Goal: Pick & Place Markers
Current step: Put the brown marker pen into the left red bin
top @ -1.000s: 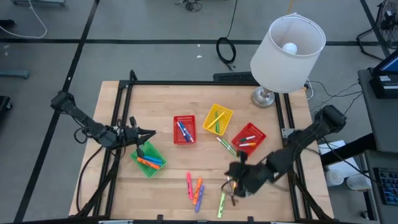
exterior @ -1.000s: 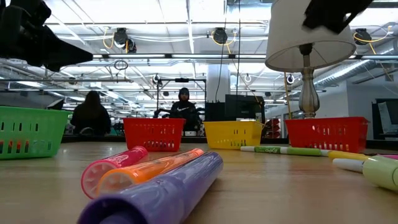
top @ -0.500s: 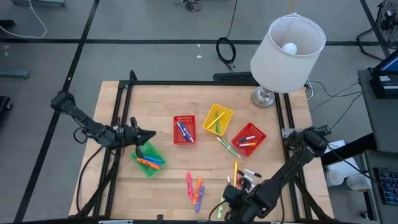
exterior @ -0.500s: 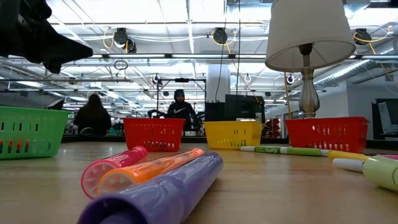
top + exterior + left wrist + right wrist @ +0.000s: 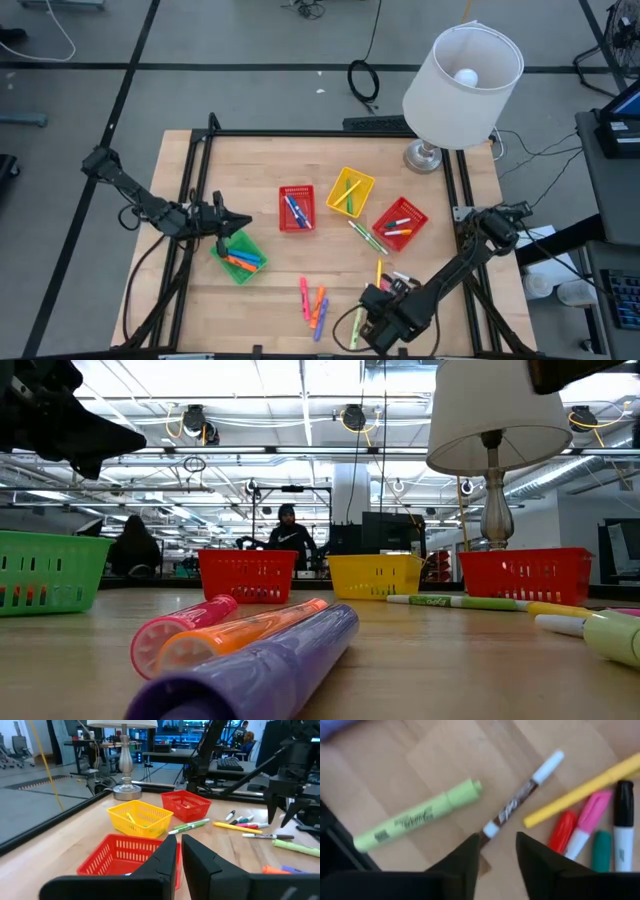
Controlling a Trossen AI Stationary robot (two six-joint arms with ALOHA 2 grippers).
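pale wooden table (image 5: 270,160), black-framed, with a white-shaded lamp (image 5: 462,70) at its far right corner. on it we list two red mesh baskets (image 5: 296,208), one yellow (image 5: 349,191) and one green (image 5: 239,256), each holding markers. loose markers: pink, orange and purple (image 5: 314,302) near the front edge, a light green highlighter (image 5: 417,822) and a brown-barrelled white-capped pen (image 5: 520,796) beside a mixed cluster. we note the right gripper (image 5: 497,851) above these, fingers parted, empty. left gripper (image 5: 179,851) by the green basket, fingers nearly together, holding nothing.
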